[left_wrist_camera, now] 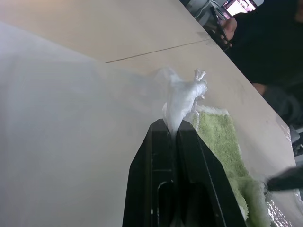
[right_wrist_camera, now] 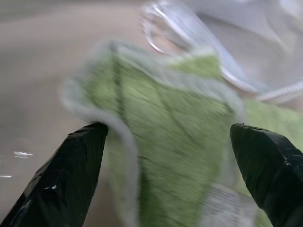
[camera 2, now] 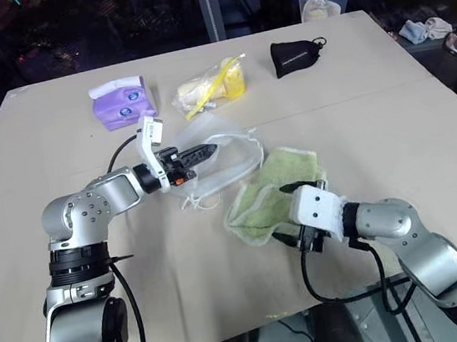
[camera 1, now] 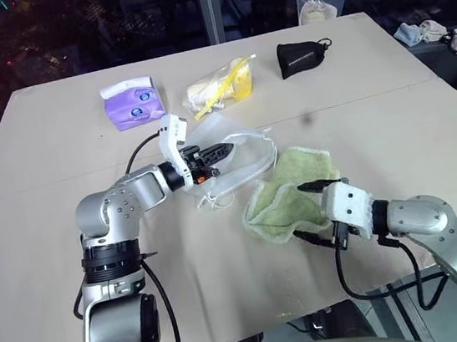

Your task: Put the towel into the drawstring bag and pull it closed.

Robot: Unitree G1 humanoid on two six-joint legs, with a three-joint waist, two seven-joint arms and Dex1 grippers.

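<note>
The light green towel lies crumpled on the table at centre right. Just left of it and touching it, the translucent drawstring bag lies with its white cord trailing. My left gripper is shut on a bunched edge of the bag, holding it slightly off the table. My right gripper is open at the towel's near edge, one finger on each side of the green cloth. The towel lies outside the bag.
Along the far side of the table sit a purple tissue pack, a clear plastic bag with yellow contents and a small black pouch. Another plastic bag stands at the far edge. The table's near edge is close behind my arms.
</note>
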